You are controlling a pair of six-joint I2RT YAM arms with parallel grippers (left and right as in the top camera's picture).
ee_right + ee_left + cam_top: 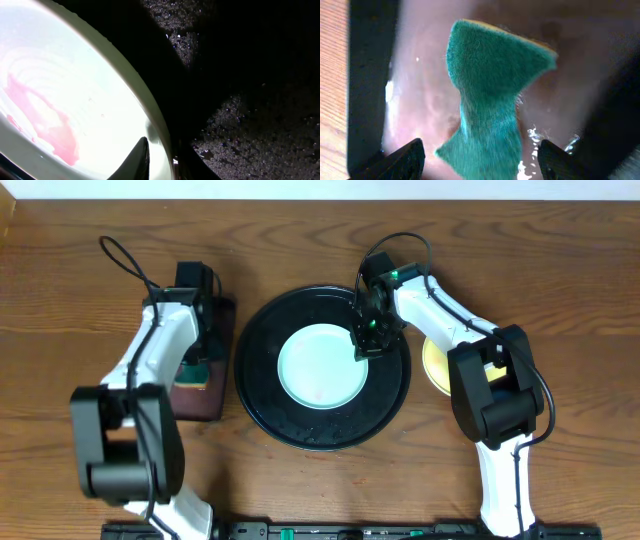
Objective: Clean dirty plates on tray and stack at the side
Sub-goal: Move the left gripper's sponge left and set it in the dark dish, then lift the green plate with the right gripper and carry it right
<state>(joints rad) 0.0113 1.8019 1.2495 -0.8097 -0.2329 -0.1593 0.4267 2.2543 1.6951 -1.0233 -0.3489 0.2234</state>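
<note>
A pale mint plate [320,366] with a faint red smear lies in the middle of the round black tray [262,340]. My right gripper [367,340] straddles the plate's right rim. In the right wrist view one finger sits inside the plate [75,75] and the other is dark outside the rim, so the right gripper [165,150] is closing on it. A red smear [50,125] shows inside the plate. A pale yellow plate [435,362] lies on the table right of the tray, partly under the right arm. A second mint plate is out of view. My left gripper [197,350] is open.
A green sponge [490,75] lies on the wet dark brown rectangular tray [205,402] left of the black tray. My left gripper's fingers [480,160] stand open on either side of it. The black tray's surface [250,125] is wet and speckled.
</note>
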